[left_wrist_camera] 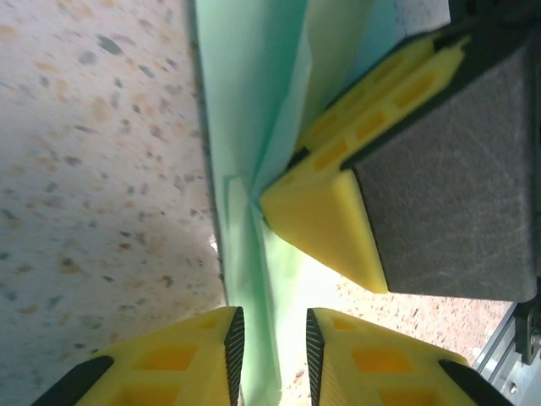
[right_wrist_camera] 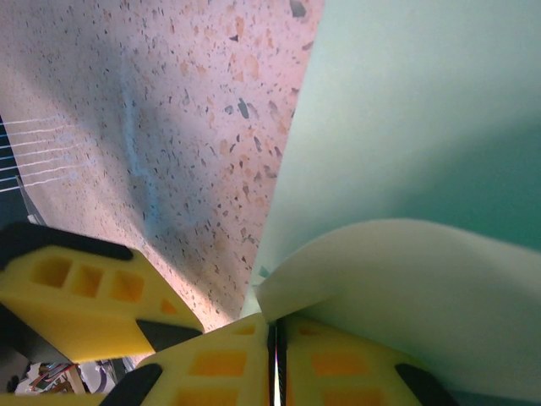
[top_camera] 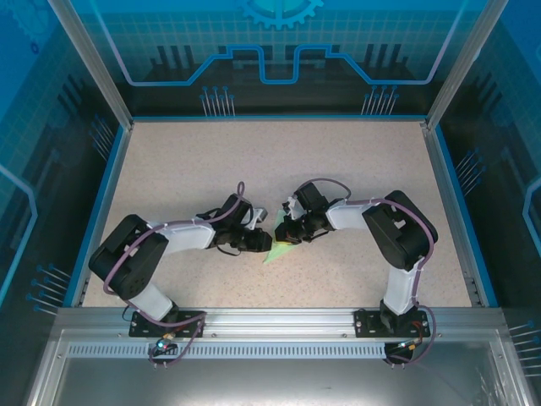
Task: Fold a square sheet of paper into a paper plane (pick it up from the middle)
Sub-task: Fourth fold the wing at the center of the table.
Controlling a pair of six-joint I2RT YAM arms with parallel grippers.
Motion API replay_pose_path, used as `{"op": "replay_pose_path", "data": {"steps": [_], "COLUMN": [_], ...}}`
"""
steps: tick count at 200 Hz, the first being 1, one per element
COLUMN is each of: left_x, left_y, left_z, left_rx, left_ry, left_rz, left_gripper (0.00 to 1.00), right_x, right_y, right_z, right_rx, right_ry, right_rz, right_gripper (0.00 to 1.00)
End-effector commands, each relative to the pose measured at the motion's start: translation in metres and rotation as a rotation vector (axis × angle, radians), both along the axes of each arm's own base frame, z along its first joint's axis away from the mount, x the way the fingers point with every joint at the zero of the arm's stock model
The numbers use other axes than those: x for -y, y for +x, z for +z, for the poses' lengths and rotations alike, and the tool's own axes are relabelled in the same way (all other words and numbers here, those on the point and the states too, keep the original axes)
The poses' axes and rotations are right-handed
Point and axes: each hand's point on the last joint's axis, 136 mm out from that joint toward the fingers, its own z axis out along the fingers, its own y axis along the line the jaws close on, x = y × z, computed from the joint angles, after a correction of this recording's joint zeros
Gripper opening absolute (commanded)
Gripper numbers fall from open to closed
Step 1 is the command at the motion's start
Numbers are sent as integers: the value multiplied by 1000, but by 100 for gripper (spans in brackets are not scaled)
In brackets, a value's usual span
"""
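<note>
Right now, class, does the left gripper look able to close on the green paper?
Probably yes: the left gripper has its jaws slightly apart, with the paper running through the gap. The right gripper pinches it further along, beside that gap and not blocking it.

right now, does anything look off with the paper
Yes, mildly. In the right wrist view the upper layer of the sheet of paper bows up beside the right fingers, which pinch its edge, instead of lying flat on the layer below. The left fingers stand apart around a folded edge, not clamping it.
</note>
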Motion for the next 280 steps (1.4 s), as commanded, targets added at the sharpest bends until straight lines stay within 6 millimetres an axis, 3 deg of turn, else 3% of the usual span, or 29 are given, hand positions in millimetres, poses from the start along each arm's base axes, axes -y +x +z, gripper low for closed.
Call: {"op": "replay_pose_path", "data": {"steps": [1, 63, 107, 167, 221, 280], "left_x": [-1, 7, 11, 10, 4, 0], "left_y": [-4, -2, -1, -1, -4, -4], "left_z": [-2, -12, -12, -17, -24, -25], "left_rx": [5, 2, 4, -3, -21, -37], "left_ry": [14, 56, 63, 83, 90, 49], "left_rz": [0, -38, -53, -58, -31, -7], "left_gripper": [29, 29, 23, 3, 0, 0], "right_x": [-5, -3, -3, -2, -1, 17], "right_y": [-10, -12, -11, -12, -6, 13], "right_z": [-7, -5, -5, -5, 14, 39], "right_rx": [-34, -32, -32, -32, 12, 90], "right_ry": [0, -1, -1, 1, 15, -20], "right_rz": [24, 24, 23, 24, 22, 10], "right_gripper": [12, 12, 11, 11, 17, 28]}}
